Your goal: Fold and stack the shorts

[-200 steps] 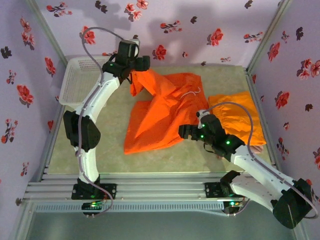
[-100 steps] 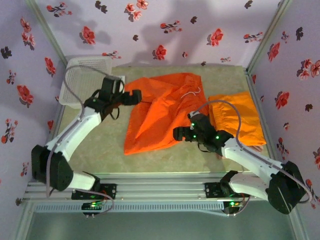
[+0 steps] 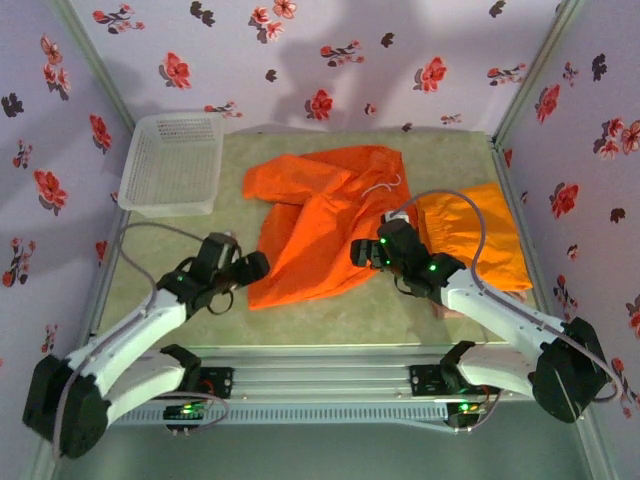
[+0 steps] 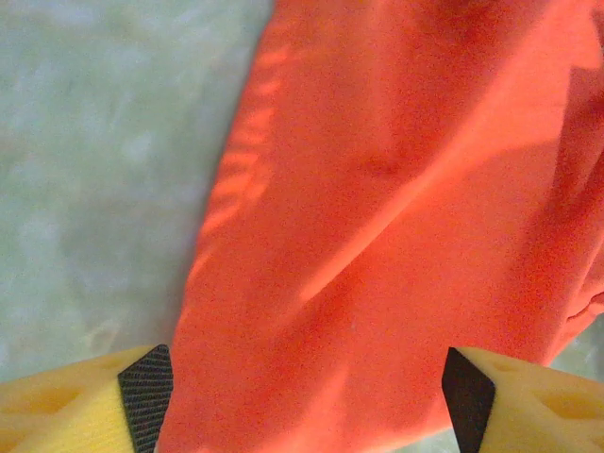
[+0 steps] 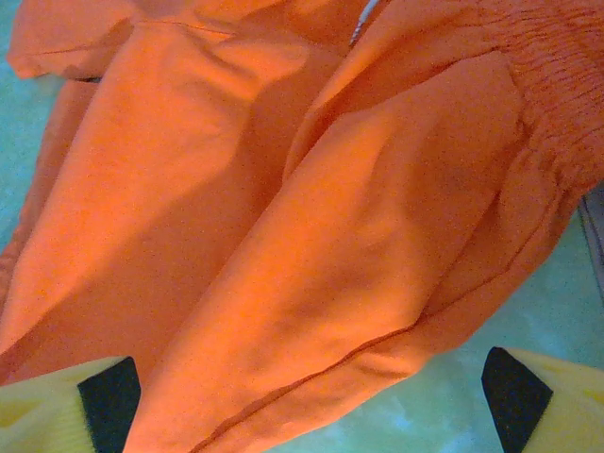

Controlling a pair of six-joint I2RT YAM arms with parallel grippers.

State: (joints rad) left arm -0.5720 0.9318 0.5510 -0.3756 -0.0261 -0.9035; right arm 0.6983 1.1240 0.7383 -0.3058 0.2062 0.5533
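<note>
Left gripper [image 3: 256, 267] and right gripper [image 3: 358, 252] are gaping wide, gripping nothing. Orange shorts [image 3: 320, 215] are lying at each one's twelve o'clock.

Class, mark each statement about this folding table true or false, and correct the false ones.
1. The white mesh basket stands at the far left corner of the table. True.
2. The crumpled orange shorts lie inside the basket. False: they lie on the table beside it.
3. The left gripper is open over the shorts' edge. True.
4. The right gripper is shut. False: its jaws stand open above orange fabric.
</note>
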